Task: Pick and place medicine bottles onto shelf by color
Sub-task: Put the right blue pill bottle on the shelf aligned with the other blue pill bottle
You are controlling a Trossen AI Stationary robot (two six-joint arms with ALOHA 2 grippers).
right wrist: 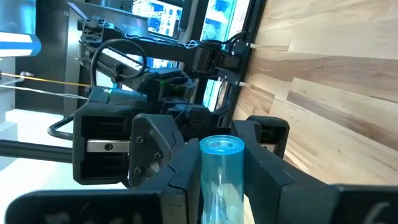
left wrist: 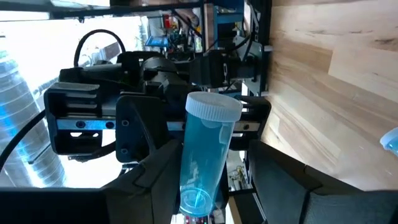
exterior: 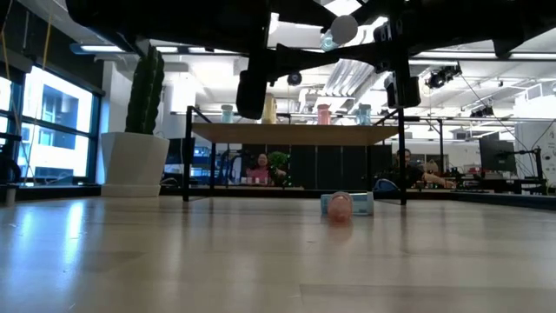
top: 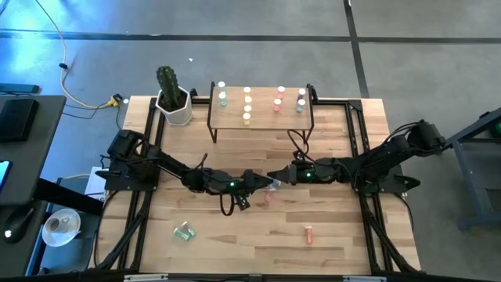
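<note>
A pale blue bottle (left wrist: 205,162) with a white cap (left wrist: 214,109) hangs level above the table's middle, and my right gripper (right wrist: 221,202) is shut on it. My left gripper (left wrist: 208,193) faces it from the left, open. Its fingers stand on either side of the bottle's bottom end (right wrist: 221,147), and a gap shows beside one finger. The light-wood shelf (top: 261,117) at the far edge carries teal (top: 222,99), yellow (top: 247,103), pink (top: 279,102) and pale (top: 301,100) bottles in rows. A pink bottle (exterior: 339,207) lies on its side on the table below the grippers. My right gripper pinches the bottle's clear body (right wrist: 221,186) between its two fingers, toward the bottom end. The fingers come level from the table's right and lie across the bottle. The bottle is lifted clear and lies level, with its cap toward the near edge.
A green bottle (top: 185,231) and another pink one (top: 308,233) lie near the table's front. A white pot with a cactus (top: 174,102) stands left of the shelf. People sit in the room beyond the table.
</note>
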